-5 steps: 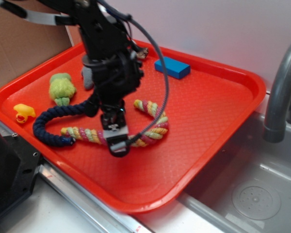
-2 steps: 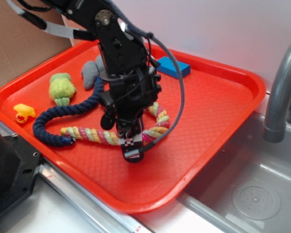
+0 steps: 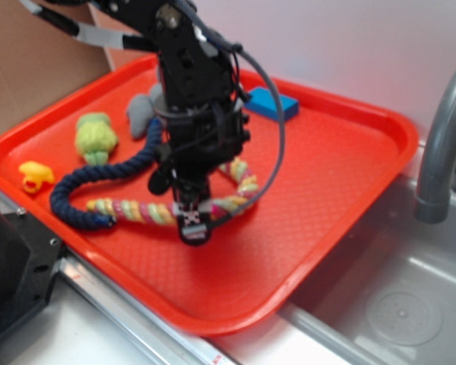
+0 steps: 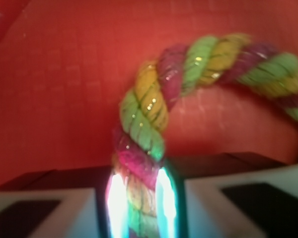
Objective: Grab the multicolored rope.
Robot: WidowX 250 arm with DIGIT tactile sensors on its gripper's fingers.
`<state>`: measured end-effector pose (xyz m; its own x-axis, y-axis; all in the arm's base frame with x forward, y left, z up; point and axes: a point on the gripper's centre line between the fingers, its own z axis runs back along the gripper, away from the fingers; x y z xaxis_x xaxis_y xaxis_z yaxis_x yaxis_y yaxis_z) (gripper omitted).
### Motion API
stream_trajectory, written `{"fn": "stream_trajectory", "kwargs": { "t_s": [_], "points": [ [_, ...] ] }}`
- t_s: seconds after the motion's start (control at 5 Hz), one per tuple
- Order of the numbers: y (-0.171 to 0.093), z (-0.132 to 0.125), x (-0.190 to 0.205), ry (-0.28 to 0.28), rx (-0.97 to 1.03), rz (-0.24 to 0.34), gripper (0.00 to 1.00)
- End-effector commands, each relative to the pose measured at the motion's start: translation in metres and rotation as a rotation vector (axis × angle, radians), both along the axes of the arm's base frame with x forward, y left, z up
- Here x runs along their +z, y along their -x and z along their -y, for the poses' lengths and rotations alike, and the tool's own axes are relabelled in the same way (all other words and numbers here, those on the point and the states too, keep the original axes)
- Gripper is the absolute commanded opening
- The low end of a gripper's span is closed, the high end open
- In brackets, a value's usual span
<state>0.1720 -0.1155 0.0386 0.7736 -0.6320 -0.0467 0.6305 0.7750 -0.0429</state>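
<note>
the multicolored rope (image 4: 144, 124) is clamped between the gripper (image 4: 139, 198) jaws above the red tray (image 3: 327, 175).

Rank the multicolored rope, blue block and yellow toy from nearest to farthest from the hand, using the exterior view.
1. Multicolored rope: between the fingers of the hand.
2. Blue block: far side of the tray, beyond the arm.
3. Yellow toy: tray's left edge.

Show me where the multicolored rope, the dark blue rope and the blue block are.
multicolored rope (image 4: 149, 106): wrist view, on the twisted bend just above the tool.
dark blue rope (image 3: 99, 176): exterior view, on its middle stretch.
blue block (image 3: 275, 103): exterior view, on its top face.
</note>
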Motion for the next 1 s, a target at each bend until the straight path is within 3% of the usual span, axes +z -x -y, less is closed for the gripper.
{"fn": "stream_trajectory", "kwargs": {
  "t_s": [0.0,0.2,0.4,0.6,0.8],
  "points": [
    [0.008,-0.045,0.11,-0.015,0.455,0.138,0.0],
    [0.022,-0.061,0.16,-0.027,0.705,0.209,0.0],
    [0.028,-0.068,0.209,-0.027,0.801,0.238,0.0],
    [0.034,-0.074,0.235,0.019,0.841,0.255,0.0],
    [0.035,-0.075,0.225,-0.02,0.84,0.235,0.0]
  ]
}}
